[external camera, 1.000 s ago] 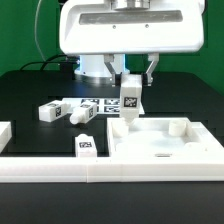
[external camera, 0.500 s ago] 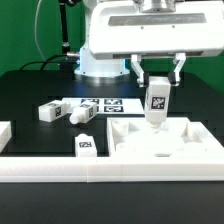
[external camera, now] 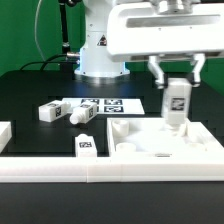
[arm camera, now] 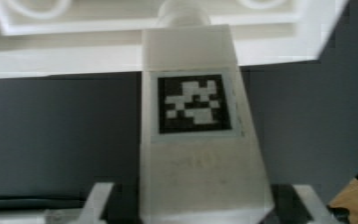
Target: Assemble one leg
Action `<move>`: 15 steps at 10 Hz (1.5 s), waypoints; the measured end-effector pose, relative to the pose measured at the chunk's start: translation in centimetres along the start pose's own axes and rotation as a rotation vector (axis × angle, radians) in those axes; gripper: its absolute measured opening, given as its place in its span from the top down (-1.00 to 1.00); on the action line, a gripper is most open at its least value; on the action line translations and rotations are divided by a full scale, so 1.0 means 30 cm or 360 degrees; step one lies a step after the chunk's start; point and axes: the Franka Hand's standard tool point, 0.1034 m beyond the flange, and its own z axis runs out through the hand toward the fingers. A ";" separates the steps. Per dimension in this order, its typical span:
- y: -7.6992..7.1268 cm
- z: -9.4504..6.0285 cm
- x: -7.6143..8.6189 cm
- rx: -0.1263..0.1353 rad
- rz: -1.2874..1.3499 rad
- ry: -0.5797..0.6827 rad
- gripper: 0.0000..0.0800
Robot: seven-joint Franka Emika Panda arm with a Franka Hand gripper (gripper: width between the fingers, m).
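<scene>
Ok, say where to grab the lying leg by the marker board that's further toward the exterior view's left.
Take the lying leg across its middle, from straight above: it lies on its side with its long faces exposed. The gripper is shut on the held leg now.

No words, nos. or brand names legible anywhere. Only signs are b/w square marker tags w/ pixel patterns, no chars. One sits on the leg (external camera: 176, 103) I hold, sharp in wrist view (arm camera: 194, 105). Several on the marker board (external camera: 100, 104), one on the front loose leg (external camera: 86, 147).
</scene>
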 end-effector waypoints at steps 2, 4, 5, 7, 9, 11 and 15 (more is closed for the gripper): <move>-0.047 0.002 -0.006 0.0014 -0.0011 0.0000 0.29; -0.043 0.003 -0.006 0.0012 -0.0008 0.0000 0.29; -0.050 0.003 -0.007 0.0015 -0.0010 0.0016 0.29; -0.086 0.026 -0.045 0.0020 -0.0081 0.0055 0.29; -0.072 0.034 -0.051 0.0012 -0.0090 0.0049 0.29; -0.070 0.046 -0.068 0.0008 -0.0094 0.0036 0.29; -0.077 0.057 -0.078 0.0010 -0.0101 0.0030 0.29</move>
